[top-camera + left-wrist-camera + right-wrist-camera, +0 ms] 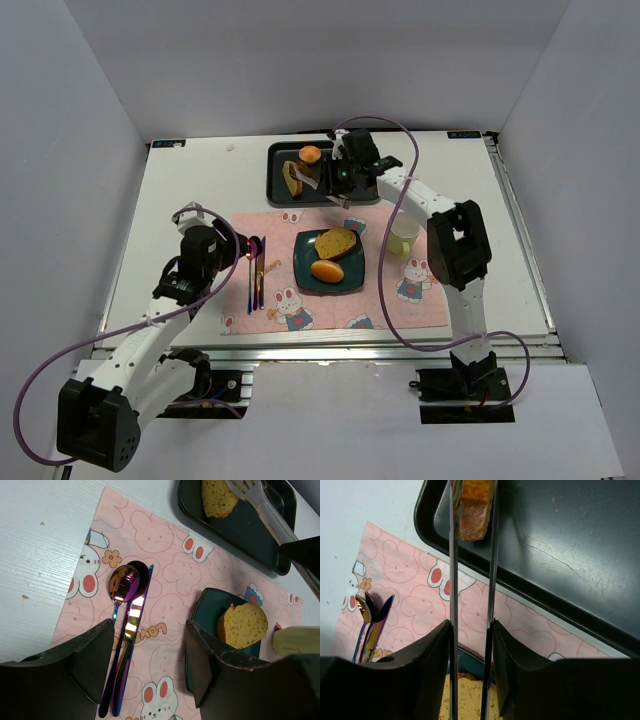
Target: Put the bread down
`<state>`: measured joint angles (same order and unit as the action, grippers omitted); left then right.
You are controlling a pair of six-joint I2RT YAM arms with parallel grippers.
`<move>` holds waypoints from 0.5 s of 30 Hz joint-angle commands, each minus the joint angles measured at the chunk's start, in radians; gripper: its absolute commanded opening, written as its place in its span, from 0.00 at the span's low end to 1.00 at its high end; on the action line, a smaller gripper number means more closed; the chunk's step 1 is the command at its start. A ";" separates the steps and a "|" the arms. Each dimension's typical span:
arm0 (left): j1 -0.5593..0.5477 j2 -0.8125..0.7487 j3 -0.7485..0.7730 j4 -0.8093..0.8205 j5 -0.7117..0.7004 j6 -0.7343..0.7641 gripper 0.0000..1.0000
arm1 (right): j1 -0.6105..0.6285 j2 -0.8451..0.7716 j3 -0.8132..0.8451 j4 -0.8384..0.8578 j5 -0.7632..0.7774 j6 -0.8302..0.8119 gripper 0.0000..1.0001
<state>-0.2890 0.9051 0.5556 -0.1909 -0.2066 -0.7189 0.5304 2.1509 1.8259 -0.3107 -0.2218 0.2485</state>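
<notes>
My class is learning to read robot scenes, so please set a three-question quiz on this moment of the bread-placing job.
1. True or false: the left gripper is holding the spoon.
2. How many bread pieces lie on the teal plate? A one, B two, C three.
3. Which tool do the jaws of the right gripper clamp, its tips either side of the slice over the black tray?

Key
1. False: the jaws hang open above the spoon.
2. B.
3. The tongs.
</notes>
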 commanded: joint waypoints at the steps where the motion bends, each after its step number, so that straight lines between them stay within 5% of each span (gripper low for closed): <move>1: 0.007 -0.023 0.038 -0.004 -0.010 0.007 0.69 | -0.001 0.015 0.052 0.042 0.004 0.026 0.41; 8: 0.007 -0.051 0.038 -0.025 -0.022 0.006 0.68 | -0.030 -0.078 0.009 0.065 -0.063 0.037 0.05; 15: 0.007 -0.072 0.023 -0.005 -0.020 -0.001 0.68 | -0.110 -0.345 -0.161 0.093 -0.298 -0.090 0.00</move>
<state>-0.2890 0.8616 0.5564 -0.2096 -0.2115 -0.7197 0.4568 1.9934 1.6917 -0.2832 -0.3588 0.2390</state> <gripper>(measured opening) 0.685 0.266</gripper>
